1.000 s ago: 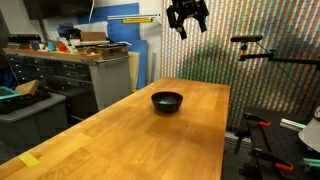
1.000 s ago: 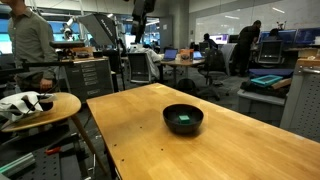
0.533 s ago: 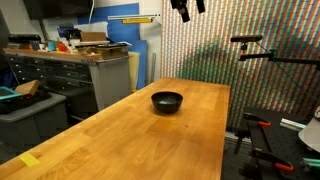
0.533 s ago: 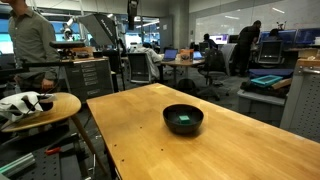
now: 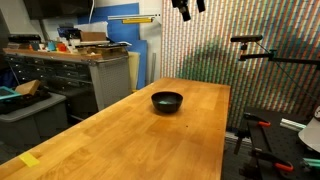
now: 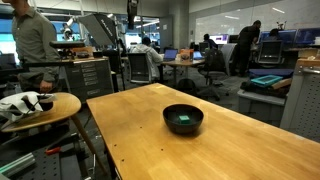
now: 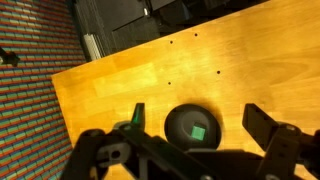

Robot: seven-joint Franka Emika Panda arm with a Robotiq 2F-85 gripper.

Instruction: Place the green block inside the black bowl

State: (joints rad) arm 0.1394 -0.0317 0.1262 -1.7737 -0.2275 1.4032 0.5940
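Note:
The black bowl [image 5: 167, 101] stands on the wooden table in both exterior views [image 6: 183, 119]. The green block [image 6: 183, 118] lies inside it, and shows as a green square in the bowl [image 7: 194, 128] in the wrist view [image 7: 197, 132]. My gripper [image 5: 188, 5] is high above the table at the top edge of an exterior view, mostly cut off. In the wrist view its two fingers [image 7: 200, 125] are spread wide apart with nothing between them, far above the bowl.
The wooden table [image 5: 150, 135] has a yellow tape piece [image 5: 29, 159] at its near corner. Workbenches and cabinets [image 5: 70, 70] stand behind. A round side table [image 6: 40, 105] and a person [image 6: 30, 40] are beside the table.
The gripper rose from just inside the top of the picture to its top edge over the first half second. It has not moved since.

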